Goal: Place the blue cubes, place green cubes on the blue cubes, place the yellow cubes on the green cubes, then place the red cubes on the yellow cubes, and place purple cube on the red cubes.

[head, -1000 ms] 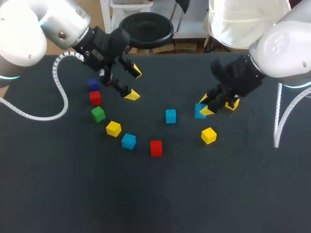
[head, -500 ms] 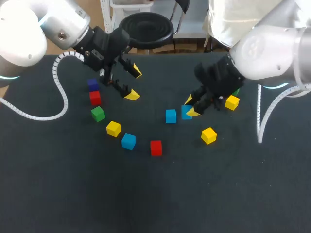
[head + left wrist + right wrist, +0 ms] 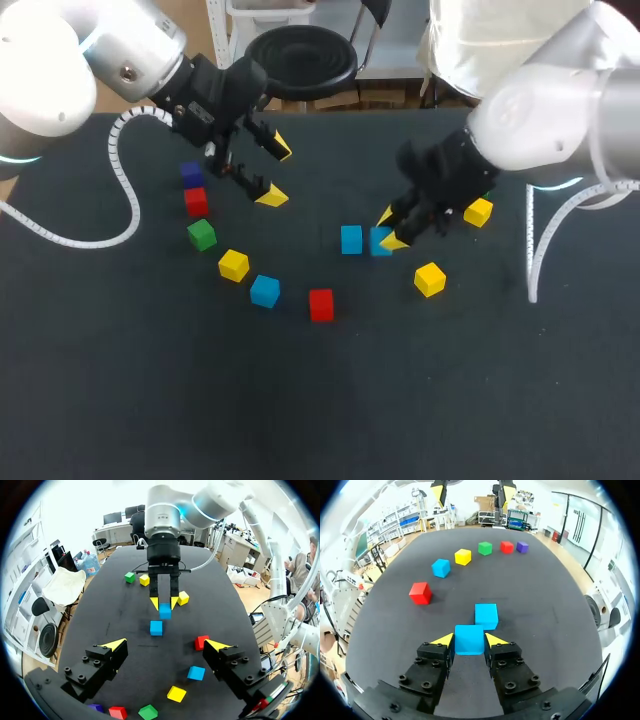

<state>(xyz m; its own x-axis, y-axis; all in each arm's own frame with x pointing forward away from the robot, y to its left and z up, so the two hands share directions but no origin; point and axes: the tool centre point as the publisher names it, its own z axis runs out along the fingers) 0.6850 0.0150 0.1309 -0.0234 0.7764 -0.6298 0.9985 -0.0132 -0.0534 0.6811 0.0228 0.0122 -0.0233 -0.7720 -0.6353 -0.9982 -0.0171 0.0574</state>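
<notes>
Right jaws: on the right arm (image 3: 545, 110), clamped on a small blue cube (image 3: 469, 639), one yellow tip at each side.
Held cube: low over the dark counter (image 3: 150, 400), just beside a second blue cube (image 3: 486, 615) (whether they touch, I cannot tell).
Left jaws: on the left arm (image 3: 120, 50), spread wide with nothing between them, near the small purple cube (image 3: 191, 173).
Curved row: red cube (image 3: 196, 201), green cube (image 3: 201, 235), yellow cube (image 3: 233, 265), third blue cube (image 3: 265, 291), second red cube (image 3: 321, 304).
</notes>
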